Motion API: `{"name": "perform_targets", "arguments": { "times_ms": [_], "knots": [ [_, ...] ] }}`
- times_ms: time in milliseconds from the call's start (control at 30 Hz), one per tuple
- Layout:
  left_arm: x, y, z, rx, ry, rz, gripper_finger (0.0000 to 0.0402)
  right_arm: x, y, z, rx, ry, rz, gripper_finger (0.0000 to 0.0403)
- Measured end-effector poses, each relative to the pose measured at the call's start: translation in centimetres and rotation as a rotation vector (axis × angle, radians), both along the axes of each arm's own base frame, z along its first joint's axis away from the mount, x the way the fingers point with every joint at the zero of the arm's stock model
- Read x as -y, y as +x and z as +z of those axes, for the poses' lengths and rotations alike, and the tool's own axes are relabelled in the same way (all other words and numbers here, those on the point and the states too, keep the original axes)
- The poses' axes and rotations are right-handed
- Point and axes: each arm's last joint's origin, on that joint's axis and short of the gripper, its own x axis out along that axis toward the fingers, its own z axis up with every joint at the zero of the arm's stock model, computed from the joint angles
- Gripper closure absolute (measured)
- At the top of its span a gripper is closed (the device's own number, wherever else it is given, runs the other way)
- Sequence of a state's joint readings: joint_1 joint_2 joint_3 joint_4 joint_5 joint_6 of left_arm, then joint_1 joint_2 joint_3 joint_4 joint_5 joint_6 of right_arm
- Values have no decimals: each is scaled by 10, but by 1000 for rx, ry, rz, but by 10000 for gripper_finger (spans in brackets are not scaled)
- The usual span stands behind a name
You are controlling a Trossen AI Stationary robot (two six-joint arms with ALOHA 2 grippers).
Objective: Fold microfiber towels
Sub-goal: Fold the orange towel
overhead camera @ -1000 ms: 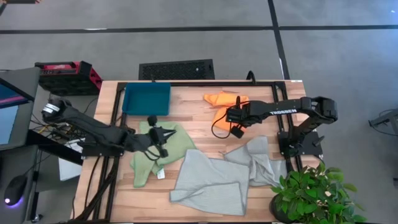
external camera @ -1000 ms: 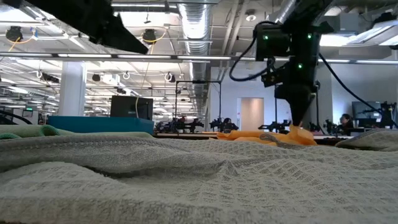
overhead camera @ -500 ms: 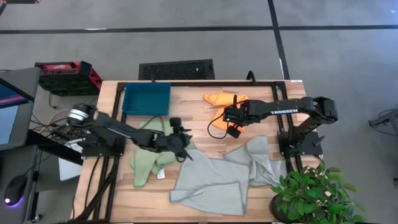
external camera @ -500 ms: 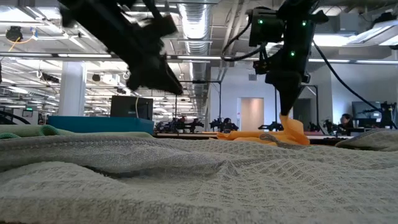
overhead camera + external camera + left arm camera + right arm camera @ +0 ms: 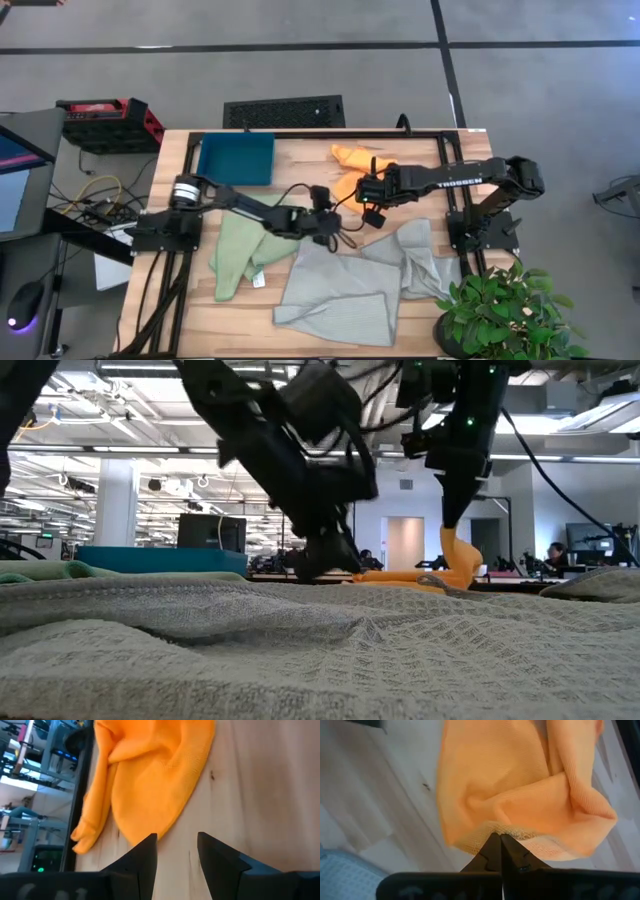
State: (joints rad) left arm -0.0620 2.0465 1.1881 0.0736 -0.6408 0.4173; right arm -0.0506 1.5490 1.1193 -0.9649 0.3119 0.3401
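Note:
The orange towel (image 5: pixel 352 160) lies at the table's far middle, its near edge raised. My right gripper (image 5: pixel 498 843) is shut on that edge, also seen in the low view (image 5: pixel 452 520). My left gripper (image 5: pixel 175 845) stands open just near of the orange towel (image 5: pixel 150 780), nothing between its fingers; in the high view it (image 5: pixel 337 228) reaches in from the left. The light green towel (image 5: pixel 245 245) lies flat at the left. Two pale grey towels (image 5: pixel 335 290) (image 5: pixel 415 255) lie crumpled near the front. My right gripper pinches the orange towel's hemmed edge (image 5: pixel 492 827) between its two fingertips, coming from above. That edge is lifted (image 5: pixel 455 555) and hangs slack below the fingers, while the rest of the towel (image 5: pixel 400 577) lies on the table.
A dark teal tray (image 5: pixel 237 158) sits at the far left. A potted plant (image 5: pixel 510 315) stands at the near right corner. Bare wood shows between the orange towel and the grey towels.
My left gripper has left the green towel and swung toward the table's right edge, up to the orange towel. My right gripper has risen a little, drawing the orange towel's near edge up off the table while the far part stays down.

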Motion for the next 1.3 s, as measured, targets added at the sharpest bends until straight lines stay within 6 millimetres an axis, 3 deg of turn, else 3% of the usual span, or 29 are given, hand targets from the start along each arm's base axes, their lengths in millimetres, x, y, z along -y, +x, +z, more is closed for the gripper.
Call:
{"name": "perform_targets", "arguments": {
  "times_ms": [133, 633, 1300],
  "knots": [
    [-11, 11, -8, -38, 27, -2, 268, -3, 0, 0, -2, 5, 11, 396],
    [-56, 7, -11, -85, -89, 8, 268, -4, 0, 0, -9, 23, 26, 395],
    [-79, 3, -12, -90, -106, 54, 268, -4, 0, 0, -7, 24, 25, 394]
  ]
}}
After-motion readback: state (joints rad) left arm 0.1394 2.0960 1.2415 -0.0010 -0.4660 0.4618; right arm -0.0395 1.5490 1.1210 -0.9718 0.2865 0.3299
